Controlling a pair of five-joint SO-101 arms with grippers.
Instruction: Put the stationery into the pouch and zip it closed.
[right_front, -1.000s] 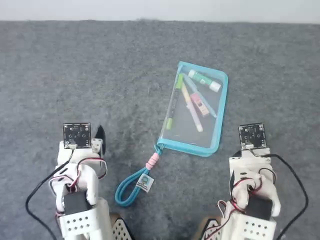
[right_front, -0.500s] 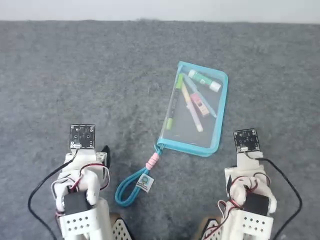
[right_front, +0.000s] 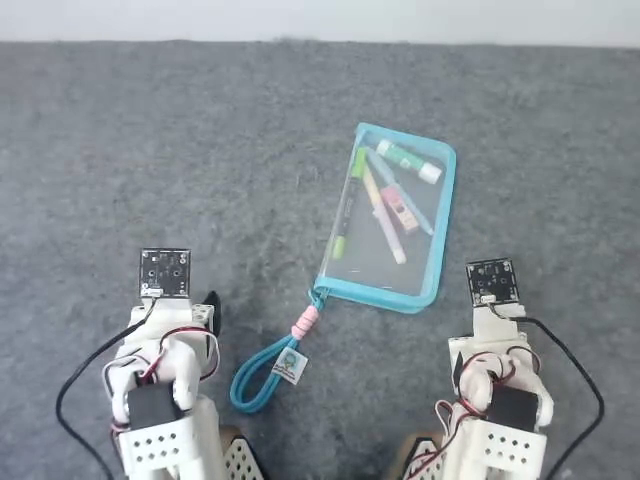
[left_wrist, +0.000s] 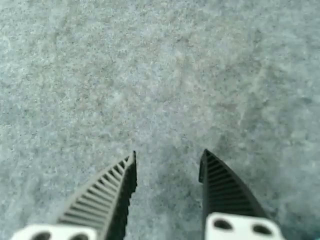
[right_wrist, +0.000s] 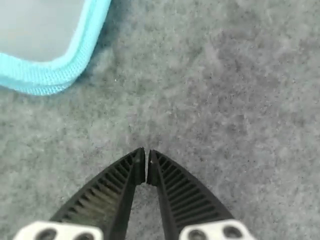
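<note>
The clear pouch with a teal border lies flat on the grey carpet, right of centre. Inside it are several markers and a green-and-white glue stick. A pink pull and a teal wrist loop trail from its near left corner. My left gripper sits near the front left, apart from the loop; its fingers stand open over bare carpet, gripper. My right gripper is shut and empty, just short of the pouch's near right corner.
Grey carpet covers the whole table, with a pale wall strip along the far edge. Both arm bases stand at the front edge, cables looping beside them.
Both arms drew back toward the front edge during the first half second, the right one also shifting slightly left. Since then nothing has moved. The pouch stays put.
</note>
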